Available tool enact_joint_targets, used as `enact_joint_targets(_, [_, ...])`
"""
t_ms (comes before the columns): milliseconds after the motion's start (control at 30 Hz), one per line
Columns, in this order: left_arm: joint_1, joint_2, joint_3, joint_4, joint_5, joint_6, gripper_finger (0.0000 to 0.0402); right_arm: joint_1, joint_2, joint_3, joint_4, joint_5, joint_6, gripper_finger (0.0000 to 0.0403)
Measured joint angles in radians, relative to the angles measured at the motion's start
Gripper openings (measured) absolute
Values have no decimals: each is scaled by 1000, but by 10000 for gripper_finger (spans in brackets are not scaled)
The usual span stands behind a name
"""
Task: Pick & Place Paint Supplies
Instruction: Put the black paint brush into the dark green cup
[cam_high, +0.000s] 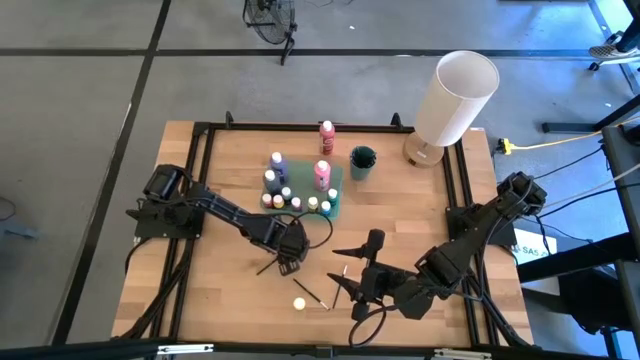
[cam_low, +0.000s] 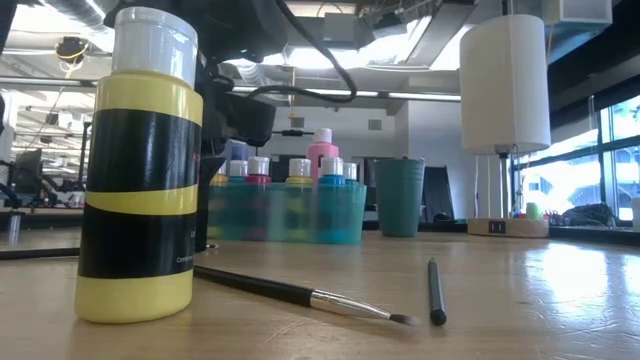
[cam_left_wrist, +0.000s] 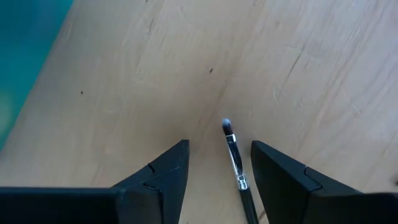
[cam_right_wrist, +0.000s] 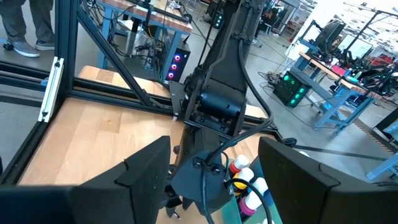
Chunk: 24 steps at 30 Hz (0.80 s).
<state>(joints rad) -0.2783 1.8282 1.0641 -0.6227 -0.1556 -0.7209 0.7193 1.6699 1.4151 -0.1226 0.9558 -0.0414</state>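
Yellow bottle (cam_low: 138, 170) upright, brush (cam_low: 300, 294) flat beside it — other white-capped bottles (cam_high: 300, 185) upright in teal tray.

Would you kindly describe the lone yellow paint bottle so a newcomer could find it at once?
Start at the teal tray of paint bottles mid-table, then look toward the table's near edge. There the yellow bottle stands alone beside a thin brush, the only bottle between the tray and that edge.

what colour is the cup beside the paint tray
Dark teal green cup, clearest in the low view.
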Motion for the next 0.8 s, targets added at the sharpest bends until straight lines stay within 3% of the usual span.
enact_joint_targets(800, [8,0,-5,-25,20,26,168,0,0,0,0,-1,11,247])
